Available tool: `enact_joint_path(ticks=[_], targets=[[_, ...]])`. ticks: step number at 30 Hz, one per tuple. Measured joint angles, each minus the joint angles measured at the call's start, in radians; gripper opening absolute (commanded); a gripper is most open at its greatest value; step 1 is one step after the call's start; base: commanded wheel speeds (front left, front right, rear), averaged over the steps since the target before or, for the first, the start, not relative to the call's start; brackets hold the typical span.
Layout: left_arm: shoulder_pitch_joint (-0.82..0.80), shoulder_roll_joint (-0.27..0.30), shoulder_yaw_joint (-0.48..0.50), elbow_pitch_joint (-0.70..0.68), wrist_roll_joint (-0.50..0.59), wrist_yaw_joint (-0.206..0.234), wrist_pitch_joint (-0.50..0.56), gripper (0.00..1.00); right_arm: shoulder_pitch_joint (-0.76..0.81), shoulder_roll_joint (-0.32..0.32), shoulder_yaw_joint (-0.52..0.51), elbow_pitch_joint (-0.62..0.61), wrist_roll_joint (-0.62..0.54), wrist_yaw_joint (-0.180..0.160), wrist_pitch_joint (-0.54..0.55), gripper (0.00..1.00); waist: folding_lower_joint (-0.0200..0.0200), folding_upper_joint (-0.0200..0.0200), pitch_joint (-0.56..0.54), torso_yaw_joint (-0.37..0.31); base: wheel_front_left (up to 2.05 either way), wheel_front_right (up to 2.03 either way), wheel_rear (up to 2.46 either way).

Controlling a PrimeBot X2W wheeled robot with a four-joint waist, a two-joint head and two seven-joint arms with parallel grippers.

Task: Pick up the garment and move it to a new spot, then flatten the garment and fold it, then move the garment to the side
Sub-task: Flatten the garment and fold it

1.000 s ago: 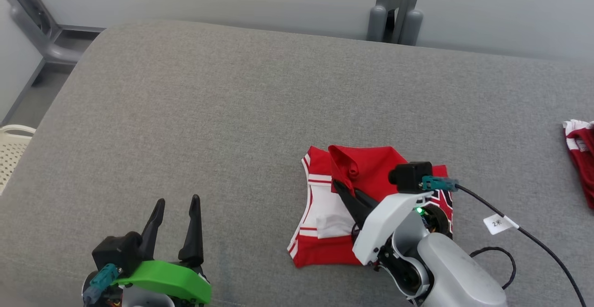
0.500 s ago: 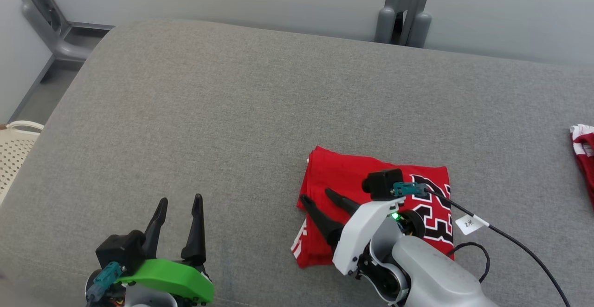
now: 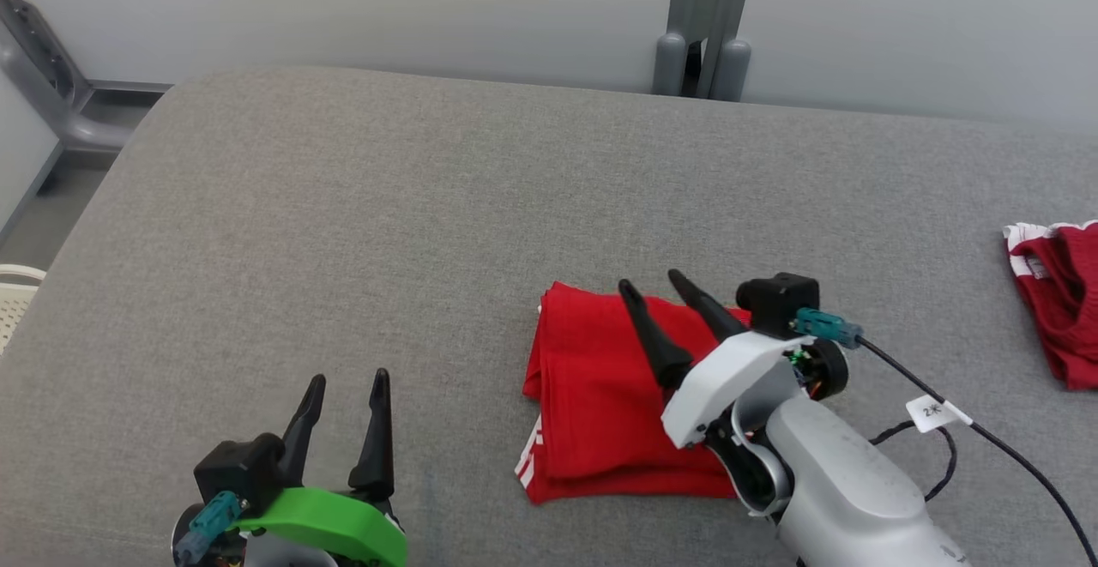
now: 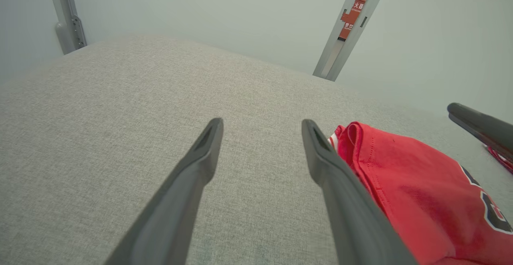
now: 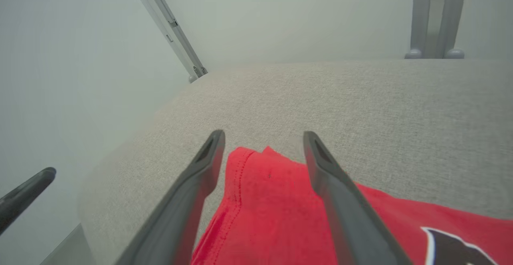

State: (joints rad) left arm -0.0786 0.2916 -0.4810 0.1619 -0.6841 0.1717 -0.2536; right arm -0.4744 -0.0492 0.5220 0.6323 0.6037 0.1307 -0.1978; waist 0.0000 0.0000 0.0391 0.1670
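Right gripper [image 3: 649, 280], wide open and empty over the folded garment [image 3: 592, 404], should pinch all layers before shifting it.

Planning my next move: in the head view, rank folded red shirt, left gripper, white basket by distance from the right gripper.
1. Folded red shirt, under the right gripper.
2. Left gripper, lower left.
3. White basket, far left edge.

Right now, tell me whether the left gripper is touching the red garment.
Apart. The head view shows a stretch of bare grey cushion between the open left gripper and the red garment.
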Motion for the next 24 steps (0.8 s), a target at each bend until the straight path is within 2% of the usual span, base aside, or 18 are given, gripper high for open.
enact_joint_path(ticks=[5, 11, 18, 24], targets=[[0.000, -0.004, -0.010, 0.000, 0.005, 0.000, 0.000, 1.00, 0.048, 0.000, -0.156, -0.013, -0.144, 0.000, -0.017, 1.00, 0.0000, 0.0000, -0.013, -0.018, 0.00, 0.00, 0.00], [-0.003, -0.016, -0.015, 0.006, 0.011, 0.001, -0.002, 1.00, 0.153, 0.000, -0.323, -0.117, -0.309, 0.000, -0.025, 1.00, 0.0000, 0.0000, -0.034, -0.035, 0.00, 0.00, 0.00], [-0.005, -0.028, -0.017, 0.029, 0.020, 0.000, -0.004, 1.00, 0.307, 0.000, -0.458, -0.297, -0.417, 0.000, -0.010, 1.00, 0.0000, 0.0000, -0.062, -0.063, 0.00, 0.00, 0.00], [-0.001, -0.033, -0.002, 0.040, 0.031, 0.000, -0.005, 1.00, 0.422, 0.000, -0.518, -0.398, -0.424, 0.000, 0.012, 1.00, 0.0000, 0.0000, -0.088, -0.086, 0.00, 0.00, 0.00]])
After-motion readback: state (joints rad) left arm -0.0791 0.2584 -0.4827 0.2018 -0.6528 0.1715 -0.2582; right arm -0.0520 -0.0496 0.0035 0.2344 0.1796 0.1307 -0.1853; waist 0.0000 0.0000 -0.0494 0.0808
